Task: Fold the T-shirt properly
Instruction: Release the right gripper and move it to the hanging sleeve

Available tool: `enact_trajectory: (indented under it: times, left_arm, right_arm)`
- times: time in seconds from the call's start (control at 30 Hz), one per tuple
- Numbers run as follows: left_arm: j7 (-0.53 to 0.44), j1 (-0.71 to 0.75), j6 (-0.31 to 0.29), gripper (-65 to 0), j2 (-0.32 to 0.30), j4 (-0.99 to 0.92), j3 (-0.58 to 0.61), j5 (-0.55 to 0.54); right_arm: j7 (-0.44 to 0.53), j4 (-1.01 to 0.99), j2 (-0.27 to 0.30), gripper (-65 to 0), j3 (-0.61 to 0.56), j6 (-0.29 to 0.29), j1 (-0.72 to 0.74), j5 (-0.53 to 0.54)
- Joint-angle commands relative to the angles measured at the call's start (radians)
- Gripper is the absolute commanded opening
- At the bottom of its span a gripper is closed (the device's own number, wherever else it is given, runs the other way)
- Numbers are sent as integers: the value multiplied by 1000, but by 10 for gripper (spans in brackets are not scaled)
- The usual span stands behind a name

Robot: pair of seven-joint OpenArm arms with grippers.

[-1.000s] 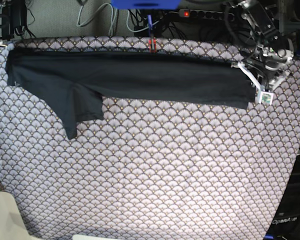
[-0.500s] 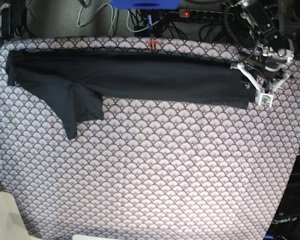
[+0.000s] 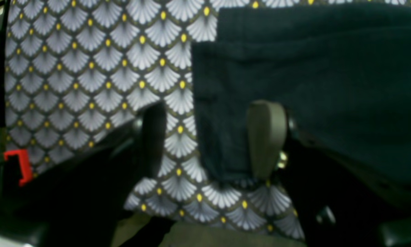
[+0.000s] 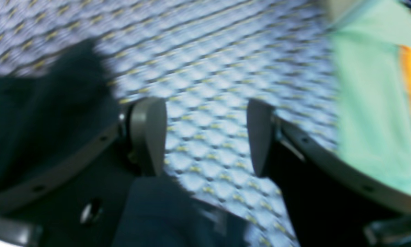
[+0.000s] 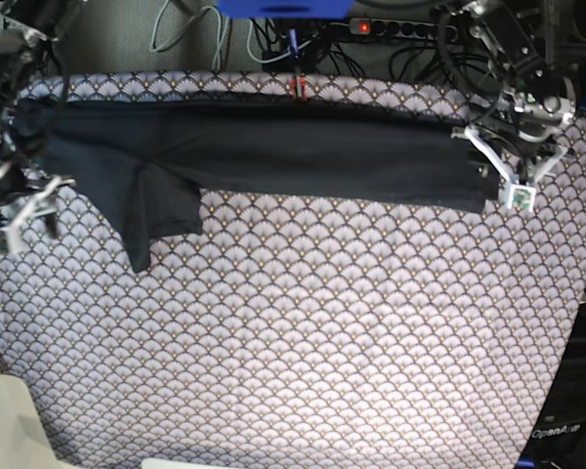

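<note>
Since a second ago, both grippers have let go and the right arm has swung into the base view's left edge.

Spread along the far side of the desk [image 5: 303,371], the T-shirt [image 5: 273,151] lies folded into a long black band, one sleeve hanging toward the middle. It looks light, limp and easily rumpled, so I judge the layered end corners the best places to pinch. A grey scallop-patterned cloth [image 5: 293,322] covers the desk, with cables and a power strip [image 5: 400,29] behind. Left gripper [image 3: 205,140] stands with jaws apart over the hem corner; right gripper [image 4: 205,137] is spread wide over bare cloth, holding nothing.
</note>
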Motion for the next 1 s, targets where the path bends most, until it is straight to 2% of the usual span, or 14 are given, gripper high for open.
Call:
enact_trajectory:
  times: [0.0, 0.17, 0.3, 0.63, 0.97]
  left_arm:
    - [-18, -16, 3, -285, -7, 20, -6, -8]
    - [-17, -36, 3, -284, -7, 20, -17, -8]
    - [-17, -36, 3, -284, -7, 20, -17, -8]
    - [-17, -36, 3, -284, -1, 20, -70, -8]
    - [-12, -33, 3, -284, -3, 20, -72, -6]
  right_arm:
    - [16, 18, 8, -266, -17, -6, 28, 17]
    - [-44, 15, 5, -265, -131, -6, 68, 17]
    - [-79, 15, -32, -265, -163, -6, 106, 14]
    - [-43, -232, -38, -265, -206, -6, 181, 14]
    - [-15, -346, -35, -265, -250, -6, 263, 14]
